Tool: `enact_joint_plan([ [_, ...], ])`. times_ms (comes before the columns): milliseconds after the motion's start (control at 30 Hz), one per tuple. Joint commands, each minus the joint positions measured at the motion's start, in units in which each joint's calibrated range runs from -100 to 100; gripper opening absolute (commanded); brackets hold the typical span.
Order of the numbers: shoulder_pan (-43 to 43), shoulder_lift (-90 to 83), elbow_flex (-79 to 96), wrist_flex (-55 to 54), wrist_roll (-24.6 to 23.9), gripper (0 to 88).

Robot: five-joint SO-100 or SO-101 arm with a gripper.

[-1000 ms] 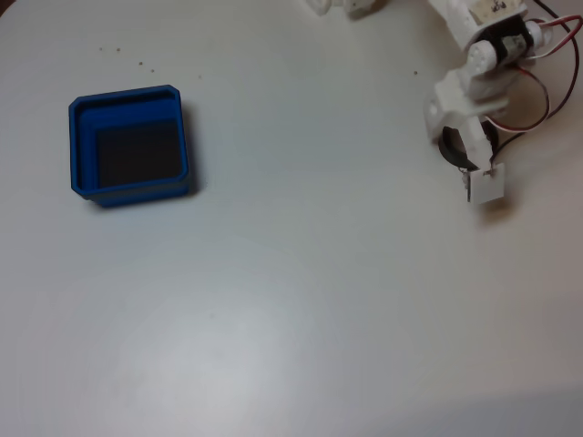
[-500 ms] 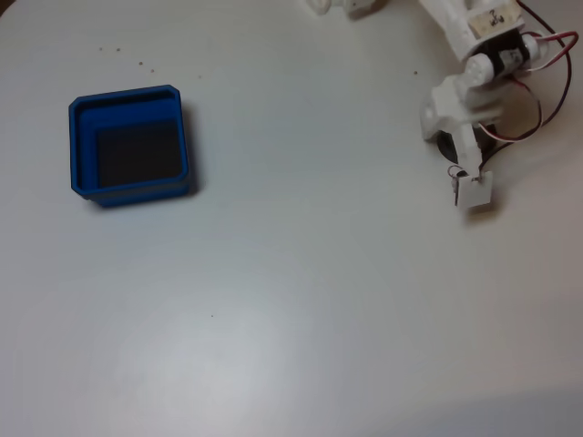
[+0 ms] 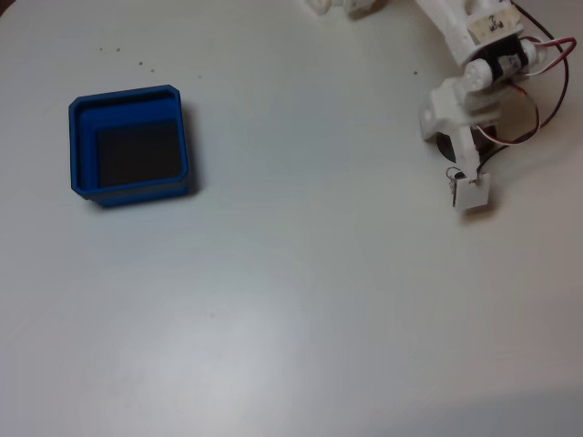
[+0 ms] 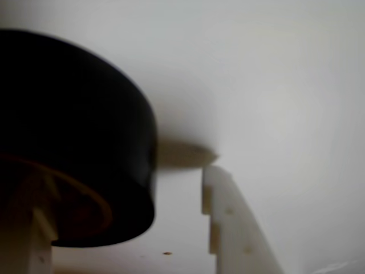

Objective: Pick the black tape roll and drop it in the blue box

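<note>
Right, the arm is down at the right side of the white desk (image 3: 291, 300) in the fixed view, its hand (image 3: 463, 173) low over the black tape roll (image 3: 444, 146), which peeks out dark beneath the white wrist. Up close in the wrist view the black tape roll (image 4: 85, 131) looms large, one white finger (image 4: 236, 228) standing just beside its outer wall with a sliver of desk between them, so the hand reads as spread and straddling the roll, not yet pinching; the other finger's place is hard to make out. That straddle looks set up for a squeeze. Meanwhile the blue box (image 3: 82, 150) waits well apart at the left, dark floor bare, mouth up for the drop.
</note>
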Motion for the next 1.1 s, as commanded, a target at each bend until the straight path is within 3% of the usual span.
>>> enact_joint_plan([
  [0,0.06,-0.10,-1.83,-0.65,-0.21,21.5],
  [133,0.06,-0.35,-1.83,-0.65,-0.21,16.2],
  [300,0.16,-0.77,-1.92,-0.65,-0.39,0.0],
  [1067,0.06,-5.12,-1.92,0.50,-2.58,1.2],
])
